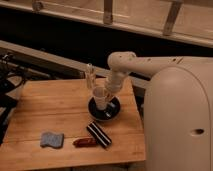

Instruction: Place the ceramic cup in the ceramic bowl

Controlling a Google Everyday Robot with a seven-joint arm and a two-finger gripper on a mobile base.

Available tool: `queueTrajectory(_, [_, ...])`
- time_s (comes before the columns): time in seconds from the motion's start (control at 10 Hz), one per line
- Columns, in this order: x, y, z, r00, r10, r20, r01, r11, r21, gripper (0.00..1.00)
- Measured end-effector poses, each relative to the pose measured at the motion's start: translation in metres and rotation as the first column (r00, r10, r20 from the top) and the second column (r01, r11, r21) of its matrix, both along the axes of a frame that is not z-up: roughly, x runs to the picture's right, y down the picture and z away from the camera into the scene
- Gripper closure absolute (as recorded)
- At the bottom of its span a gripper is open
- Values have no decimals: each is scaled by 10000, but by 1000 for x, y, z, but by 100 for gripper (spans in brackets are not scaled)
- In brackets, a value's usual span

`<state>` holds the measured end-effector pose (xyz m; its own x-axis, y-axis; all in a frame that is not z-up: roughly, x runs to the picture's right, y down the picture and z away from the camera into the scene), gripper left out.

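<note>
The gripper [105, 92] sits over the ceramic bowl [93, 109], toward the right edge of the bench [50, 105]. Its end merges with the ceramic cup [99, 97], so how it meets the cup cannot be told. The cup covers the bowl's middle, and I cannot tell whether its base touches the bowl or hangs just above it. The robot's body [177, 115] hides the bench's right edge and near right corner, and is itself cut off at the right and bottom. By the near edge lies a reddish-brown object [85, 142] too small to identify. Dark equipment [5, 80] beyond the bench's left edge is cut off.
</note>
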<state>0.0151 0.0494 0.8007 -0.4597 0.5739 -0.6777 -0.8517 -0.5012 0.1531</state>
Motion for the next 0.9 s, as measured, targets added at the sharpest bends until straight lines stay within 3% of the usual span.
queueTrajectory(0.6, [-5, 7, 9, 10000, -32, -27, 31, 9998, -200, 95])
queueTrajectory(0.7, [-4, 7, 9, 10000, -58, -63, 56, 9996, -283, 82])
queueTrajectory(0.9, [-6, 8, 9, 9999, -107, -53, 106, 9994, -319, 66])
